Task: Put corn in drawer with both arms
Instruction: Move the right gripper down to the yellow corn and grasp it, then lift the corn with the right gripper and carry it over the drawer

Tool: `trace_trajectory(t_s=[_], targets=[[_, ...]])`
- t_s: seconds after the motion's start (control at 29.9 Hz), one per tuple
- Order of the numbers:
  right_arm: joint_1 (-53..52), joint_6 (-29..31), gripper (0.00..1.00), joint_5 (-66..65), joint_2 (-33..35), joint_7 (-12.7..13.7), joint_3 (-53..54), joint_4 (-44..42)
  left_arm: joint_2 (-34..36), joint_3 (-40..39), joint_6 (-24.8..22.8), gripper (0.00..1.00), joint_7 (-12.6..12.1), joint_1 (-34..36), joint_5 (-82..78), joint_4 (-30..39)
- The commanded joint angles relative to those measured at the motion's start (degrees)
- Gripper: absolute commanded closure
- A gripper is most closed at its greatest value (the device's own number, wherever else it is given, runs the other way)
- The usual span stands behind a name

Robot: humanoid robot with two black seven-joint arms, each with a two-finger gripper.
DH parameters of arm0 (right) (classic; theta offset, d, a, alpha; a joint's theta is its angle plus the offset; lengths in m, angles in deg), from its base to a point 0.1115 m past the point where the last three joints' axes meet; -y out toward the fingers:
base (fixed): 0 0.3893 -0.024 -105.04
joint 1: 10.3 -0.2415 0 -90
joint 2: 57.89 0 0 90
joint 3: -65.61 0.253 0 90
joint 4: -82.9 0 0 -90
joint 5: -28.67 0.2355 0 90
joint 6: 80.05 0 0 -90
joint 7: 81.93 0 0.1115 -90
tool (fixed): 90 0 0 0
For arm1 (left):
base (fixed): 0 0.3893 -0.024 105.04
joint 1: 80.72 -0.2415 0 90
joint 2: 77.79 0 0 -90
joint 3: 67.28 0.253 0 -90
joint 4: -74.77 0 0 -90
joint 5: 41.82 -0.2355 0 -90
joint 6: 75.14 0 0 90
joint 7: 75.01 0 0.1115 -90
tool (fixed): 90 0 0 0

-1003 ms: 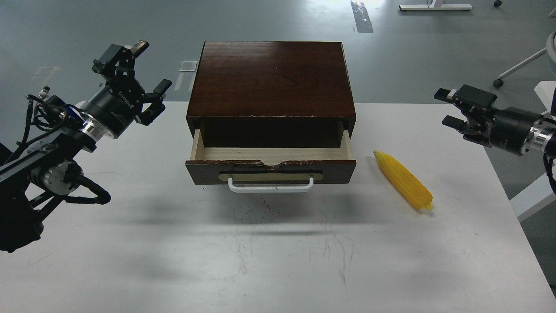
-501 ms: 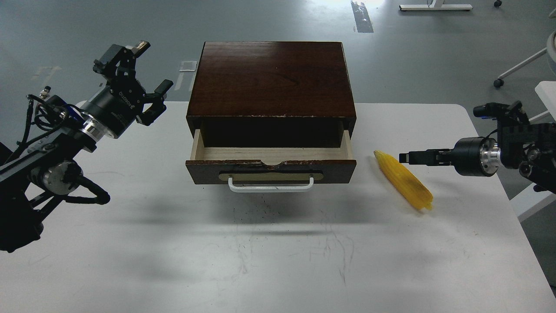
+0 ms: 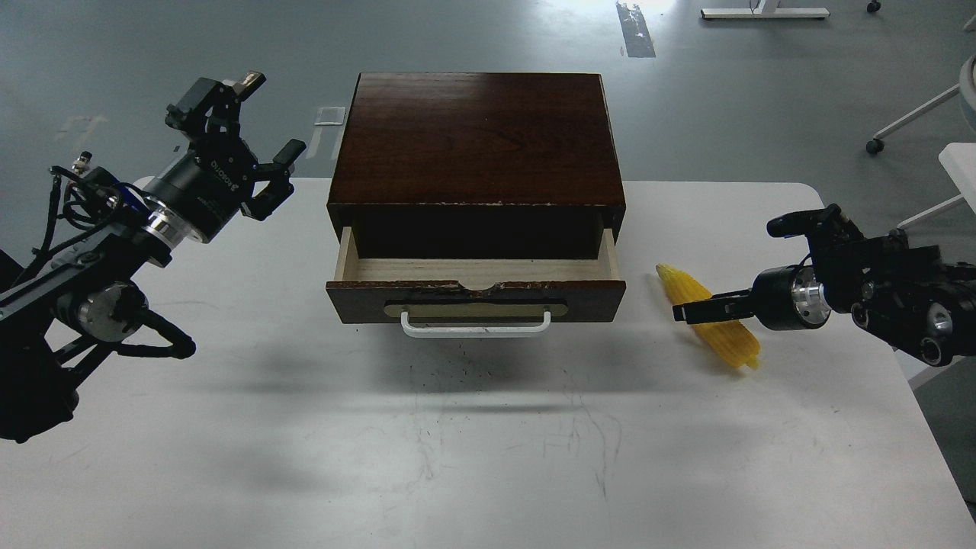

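The yellow corn (image 3: 730, 342) lies slantwise on the white table (image 3: 488, 442), to the right of the drawer. The drawer (image 3: 473, 300) is pulled partly out of the dark wooden box (image 3: 473, 137). Its pale wood inside is empty, and its white handle (image 3: 474, 329) faces me. My right gripper (image 3: 688, 311) reaches in from the right and sits over the corn's middle. I see it edge-on as a thin dark bar, so its fingers cannot be told apart. My left gripper (image 3: 267, 130) is open and empty, raised left of the box's back corner.
The table's right edge (image 3: 888, 335) runs under my right arm. Beyond it are a white desk corner (image 3: 959, 162) and chair legs (image 3: 907, 118) on the grey floor. Bare table lies in front of the drawer.
My right arm has swung down and left, from raised at the right edge to over the corn. The corn, drawer and left arm have barely moved.
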Motion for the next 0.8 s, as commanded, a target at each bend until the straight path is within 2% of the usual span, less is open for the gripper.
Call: trace_trajectory(t_s=[0.0, 0.1, 0.13, 0.27, 0.33, 0.4, 0.53, 0.67, 0.77], targets=[[0.2, -0.4, 0.03, 0.0, -0.1, 0.0, -0.9, 0.0, 0.0, 0.0, -0.6, 0.01, 0.0, 0.0, 0.0, 0.0], [0.3, -0.7, 0.18, 0.0, -0.2, 0.0, -2.4, 0.1, 0.2, 0.1, -0.8, 0.01, 0.0, -0.1, 0.0, -0.1], [0.4, -1.1, 0.28, 0.0, -0.2, 0.0, -2.9, 0.1, 0.2, 0.1, -0.8, 0.01, 0.0, -0.1, 0.0, 0.0], [0.4, -2.4, 0.44, 0.0, -0.2, 0.0, -3.7, 0.1, 0.2, 0.1, -0.9, 0.01, 0.0, -0.1, 0.0, 0.0], [0.6, -4.7, 0.57, 0.0, 0.0, 0.0, -3.9, 0.1, 0.2, 0.0, -0.9, 0.01, 0.0, 0.0, 0.0, -0.1], [0.6, -6.1, 0.65, 0.0, 0.2, 0.0, -4.6, 0.3, 0.3, 0.0, -0.9, 0.01, 0.0, -0.1, 0.0, 0.0], [-0.2, -8.1, 0.75, 0.0, 0.5, 0.0, -4.7, 0.6, 0.4, 0.0, -0.9, 0.01, 0.0, 0.0, 0.0, 0.0], [-4.3, -9.8, 0.74, 0.1, 2.0, 0.0, -4.6, 1.3, 0.6, 0.0, -0.9, 0.01, 0.0, 0.0, 0.0, 0.1], [-11.6, -9.7, 0.71, 0.1, 4.2, 0.0, -4.7, 4.7, 0.7, 0.0, -1.0, 0.01, 0.0, 0.0, 0.0, 0.4]])
